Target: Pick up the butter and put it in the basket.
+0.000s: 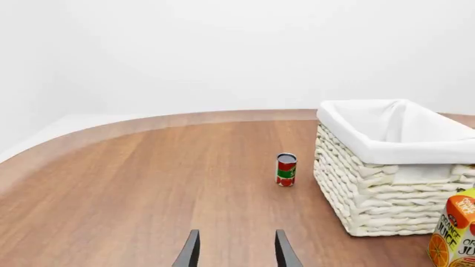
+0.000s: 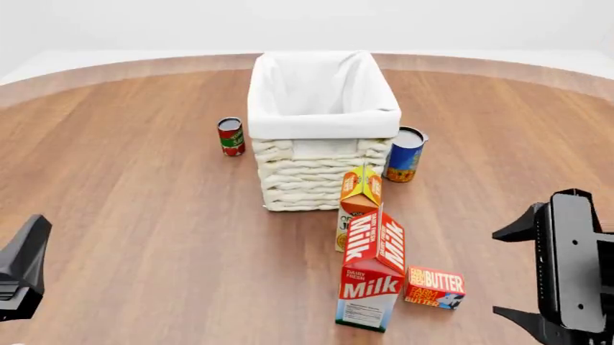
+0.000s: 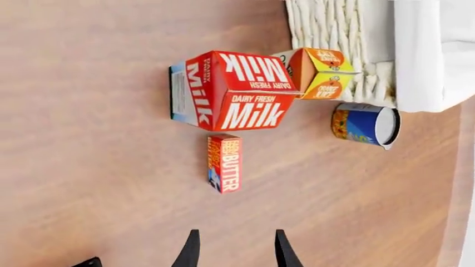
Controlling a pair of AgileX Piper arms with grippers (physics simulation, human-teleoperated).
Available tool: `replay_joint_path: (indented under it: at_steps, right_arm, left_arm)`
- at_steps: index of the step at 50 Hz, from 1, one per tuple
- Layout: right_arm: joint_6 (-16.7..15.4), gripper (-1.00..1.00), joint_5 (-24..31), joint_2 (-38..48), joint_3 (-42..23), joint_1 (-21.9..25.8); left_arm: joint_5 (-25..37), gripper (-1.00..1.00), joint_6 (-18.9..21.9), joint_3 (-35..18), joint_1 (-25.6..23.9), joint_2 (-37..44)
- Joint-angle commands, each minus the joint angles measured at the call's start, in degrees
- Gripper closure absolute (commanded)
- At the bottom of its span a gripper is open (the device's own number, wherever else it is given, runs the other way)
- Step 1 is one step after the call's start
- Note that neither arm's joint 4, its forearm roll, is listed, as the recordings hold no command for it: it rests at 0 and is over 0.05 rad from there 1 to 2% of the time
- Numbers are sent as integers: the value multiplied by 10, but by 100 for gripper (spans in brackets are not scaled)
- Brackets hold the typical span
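Right gripper [image 3: 233, 250], open and empty, is pointed at the butter [image 3: 224, 163] at 12 o'clock, long axis in line.

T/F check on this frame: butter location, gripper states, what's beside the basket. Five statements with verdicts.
1. The butter lies on the table, outside the basket. True.
2. The right gripper is shut on the butter. False: it is open, short of the box.
3. The milk carton stands beside the butter. True.
4. The left gripper holds the small red can. False: it is open and empty.
5. The blue can is inside the basket. False: it stands on the table beside it.
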Motion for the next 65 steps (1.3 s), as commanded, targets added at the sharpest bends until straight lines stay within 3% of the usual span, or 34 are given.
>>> replay_joint_path:
  at_steps: [1,10,12,13,18,19,21,40,61,65]
  right_arm:
    - [20,-100,-23,20,22,6]
    - [50,-100,-26,29,20,23]
    - [68,-100,-23,32,12,35]
    - [102,-100,-15,39,-2,62]
    - [121,-100,-27,62,-9,76]
    - [150,-100,-66,141,-34,98]
    - [157,-100,-76,144,-30,102]
    - [159,-100,-103,161,-14,89]
    - [105,-100,-138,206,6,33]
    - [117,-100,-143,208,10,42]
  left_arm:
    - [0,-100,0,0,0,0]
    - [0,-100,0,0,0,0]
    - [0,-100,0,0,0,0]
    - [0,-100,0,0,0,0]
    - [0,-100,0,0,0,0]
    - [0,-100,0,0,0,0]
    - [0,-100,0,0,0,0]
    - [0,-100,0,0,0,0]
    - [0,-100,0,0,0,0]
    - [0,-100,0,0,0,0]
